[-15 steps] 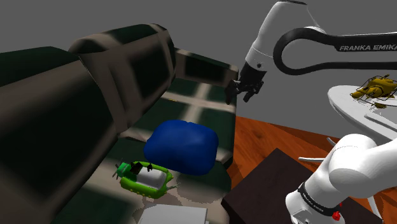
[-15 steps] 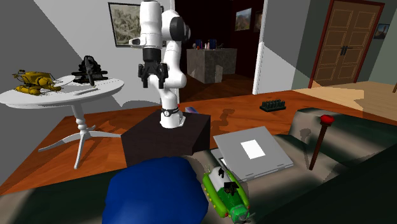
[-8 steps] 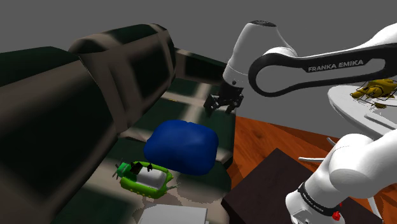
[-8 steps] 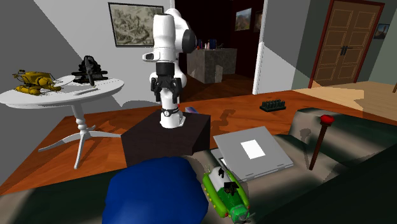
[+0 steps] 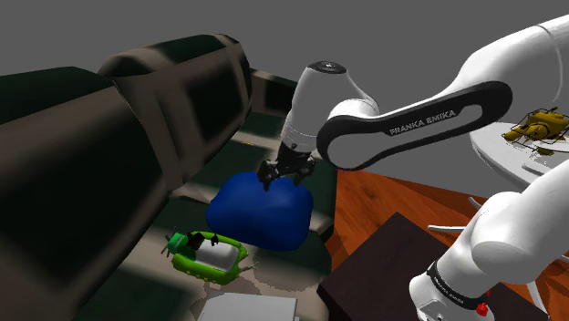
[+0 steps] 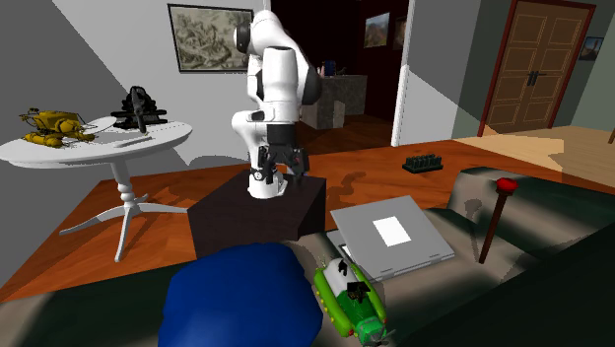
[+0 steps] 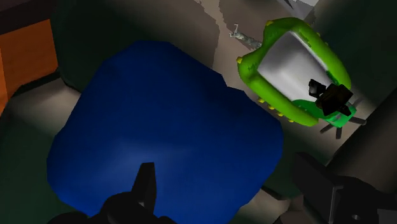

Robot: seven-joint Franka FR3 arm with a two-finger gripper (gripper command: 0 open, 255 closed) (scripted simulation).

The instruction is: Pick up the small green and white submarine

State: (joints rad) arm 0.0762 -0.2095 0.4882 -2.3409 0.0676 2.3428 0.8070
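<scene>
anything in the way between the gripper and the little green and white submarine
Nothing visible covers the submarine. The open gripper hangs over the blue cushion, which lies beside the submarine on the sofa; a low sideways move would likely meet the cushion.

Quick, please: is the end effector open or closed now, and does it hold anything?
End effector: open, holding nothing; the submarine lies apart from it, not grasped.
</scene>
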